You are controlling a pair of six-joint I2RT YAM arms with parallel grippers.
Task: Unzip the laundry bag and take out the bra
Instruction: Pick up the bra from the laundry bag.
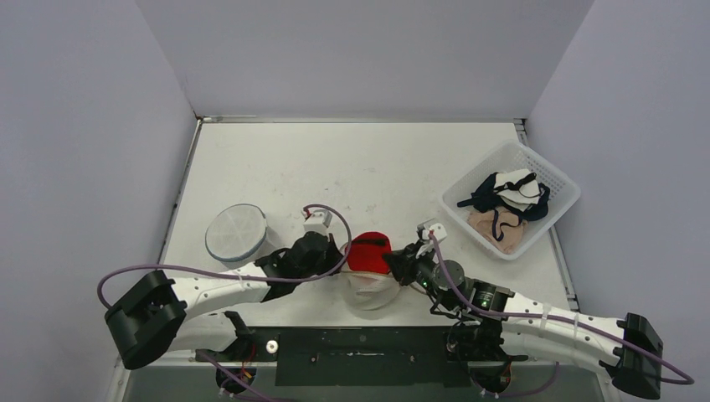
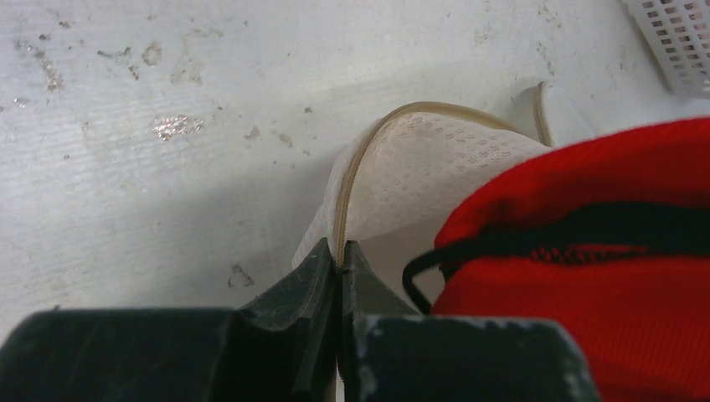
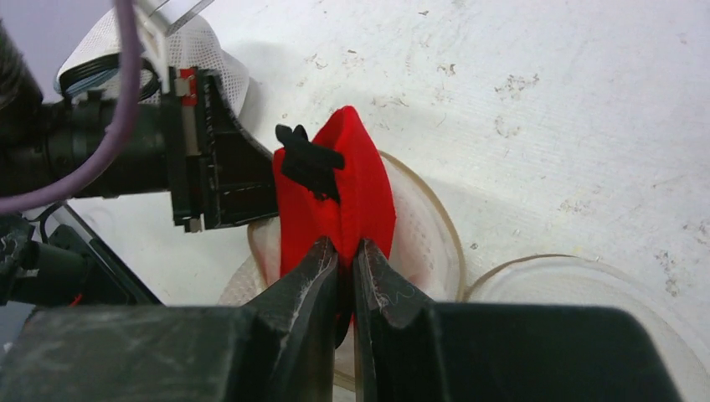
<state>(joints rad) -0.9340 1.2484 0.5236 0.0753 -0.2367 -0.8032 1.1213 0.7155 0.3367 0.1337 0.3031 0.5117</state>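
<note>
both hands clamped, red bra poking out of the bag

the left hand (image 2: 339, 266) has its fingers pressed together on the beige-trimmed edge of the white mesh laundry bag (image 2: 419, 159), which sits at the near middle of the surface (image 1: 377, 167). the right hand (image 3: 345, 255) comes in from the other side and pinches a fold of the red bra (image 3: 352, 184), which sticks up out of the bag's mouth with a black strap across it. the two hands are close, with the bag between them. off to the right there's a white basket (image 1: 544, 166) with a few other garments (image 1: 506, 197) piled in. a round white mesh bag stands on the left, just beyond the left arm.
</note>
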